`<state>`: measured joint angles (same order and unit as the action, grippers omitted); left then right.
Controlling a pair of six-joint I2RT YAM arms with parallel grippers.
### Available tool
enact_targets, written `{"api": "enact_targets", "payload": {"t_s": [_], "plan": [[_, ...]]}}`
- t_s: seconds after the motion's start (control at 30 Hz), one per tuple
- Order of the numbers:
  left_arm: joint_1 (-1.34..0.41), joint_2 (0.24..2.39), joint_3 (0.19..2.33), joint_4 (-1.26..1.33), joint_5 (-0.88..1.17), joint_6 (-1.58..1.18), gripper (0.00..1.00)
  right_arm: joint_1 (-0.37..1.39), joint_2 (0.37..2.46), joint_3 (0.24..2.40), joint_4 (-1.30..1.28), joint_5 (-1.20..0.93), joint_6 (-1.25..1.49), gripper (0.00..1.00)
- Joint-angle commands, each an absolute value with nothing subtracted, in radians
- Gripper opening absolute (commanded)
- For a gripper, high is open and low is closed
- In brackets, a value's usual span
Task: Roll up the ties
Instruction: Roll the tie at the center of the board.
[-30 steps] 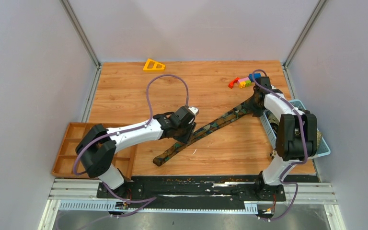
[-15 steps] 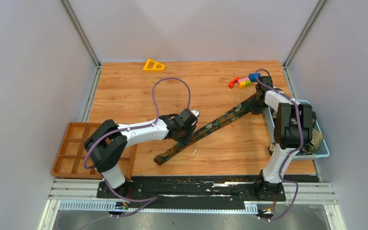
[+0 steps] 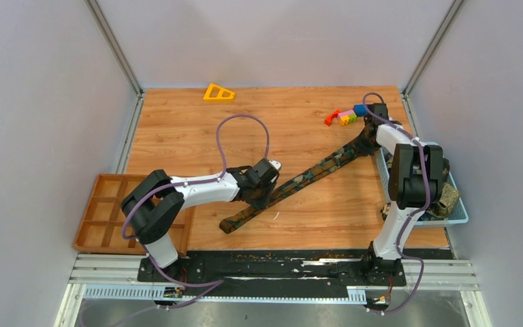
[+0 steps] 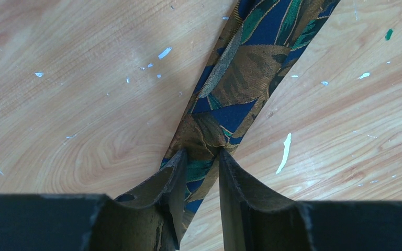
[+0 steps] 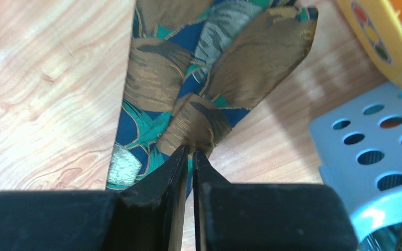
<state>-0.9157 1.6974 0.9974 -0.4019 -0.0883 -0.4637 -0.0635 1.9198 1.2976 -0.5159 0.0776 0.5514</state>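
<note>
One tie (image 3: 313,170), dark with olive, gold and teal pattern, lies stretched diagonally across the wooden table from near left to far right. My left gripper (image 3: 261,195) is closing on its narrow part; in the left wrist view the tie (image 4: 241,78) is bunched between the fingers (image 4: 177,170) of that gripper (image 4: 201,157). My right gripper (image 3: 367,140) is shut on the wide end by the basket; in the right wrist view the gripper (image 5: 190,150) pinches a fold of the tie (image 5: 188,78). Another rolled tie (image 3: 447,198) lies in the basket.
A blue perforated basket (image 3: 457,216) stands at the right edge and also shows in the right wrist view (image 5: 366,157). Colourful toy blocks (image 3: 346,116) lie just beyond the right gripper. A yellow triangle (image 3: 218,92) sits at the far edge. A wooden compartment tray (image 3: 102,211) is near left.
My right gripper has drawn the wide end of the tie a little farther back and right, pulling it straighter. My left gripper has shifted slightly nearer, closing on the tie.
</note>
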Motion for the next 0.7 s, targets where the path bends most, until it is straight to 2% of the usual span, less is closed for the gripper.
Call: {"api": "enact_targets", "payload": {"t_s": [0.0,0.37,0.57,0.67], "plan": [[-0.916,1.697,0.949,-0.352,-0.088,-0.477,0.36,-0.055,1.936,1.389,-0.548,0.128,0.486,0.11],[-0.917,1.673,0.880,-0.311,-0.064,-0.503,0.35,-0.049,2.025,1.507,-0.625,0.175,0.446,0.14],[-0.917,1.679,0.874,-0.302,-0.058,-0.503,0.34,-0.040,2.001,1.483,-0.603,0.241,0.454,0.27],[-0.917,1.682,0.871,-0.303,-0.064,-0.502,0.34,-0.040,2.030,1.513,-0.615,0.246,0.449,0.29]]}}
